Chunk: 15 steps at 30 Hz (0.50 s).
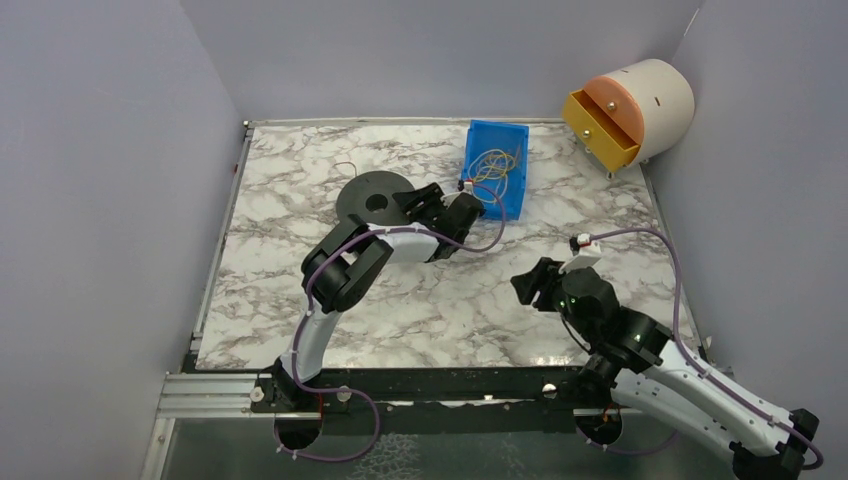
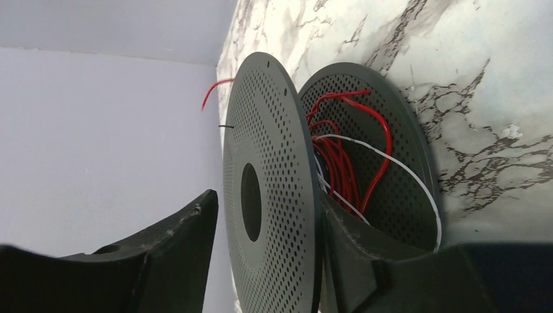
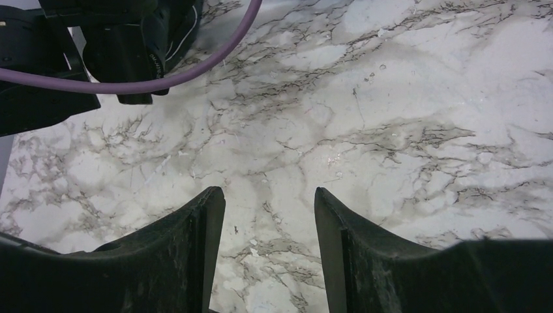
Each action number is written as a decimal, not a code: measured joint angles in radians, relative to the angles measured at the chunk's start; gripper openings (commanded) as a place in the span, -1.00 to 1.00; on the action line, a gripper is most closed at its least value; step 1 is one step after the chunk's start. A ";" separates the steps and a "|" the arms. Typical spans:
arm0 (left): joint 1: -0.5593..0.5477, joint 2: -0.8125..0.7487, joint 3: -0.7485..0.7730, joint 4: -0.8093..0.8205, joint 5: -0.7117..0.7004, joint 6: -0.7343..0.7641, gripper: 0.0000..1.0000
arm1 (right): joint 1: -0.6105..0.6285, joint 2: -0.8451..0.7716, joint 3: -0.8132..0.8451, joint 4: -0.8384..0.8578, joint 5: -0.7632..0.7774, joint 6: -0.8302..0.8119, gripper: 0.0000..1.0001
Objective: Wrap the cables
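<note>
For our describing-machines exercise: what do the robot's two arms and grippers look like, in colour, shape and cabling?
The left arm and the right arm have white links joined by chunky black joints. A thick lilac hose runs along each. The left gripper and the right gripper each end in two matte black, tapering fingers.

A robot lab cell: plain grey partition walls enclose the marble-print tabletop beneath the fingers of the right gripper, with an aluminium extrusion rail behind them.
</note>
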 measured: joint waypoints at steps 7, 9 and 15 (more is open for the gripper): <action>0.003 0.000 0.041 -0.151 0.072 -0.194 0.40 | 0.000 0.021 0.000 0.003 -0.002 -0.002 0.17; 0.003 -0.002 0.042 -0.195 0.110 -0.258 0.50 | 0.000 0.025 0.001 0.003 -0.002 -0.005 0.17; 0.001 -0.019 0.042 -0.279 0.204 -0.397 0.69 | 0.000 0.024 0.003 0.003 -0.002 -0.008 0.18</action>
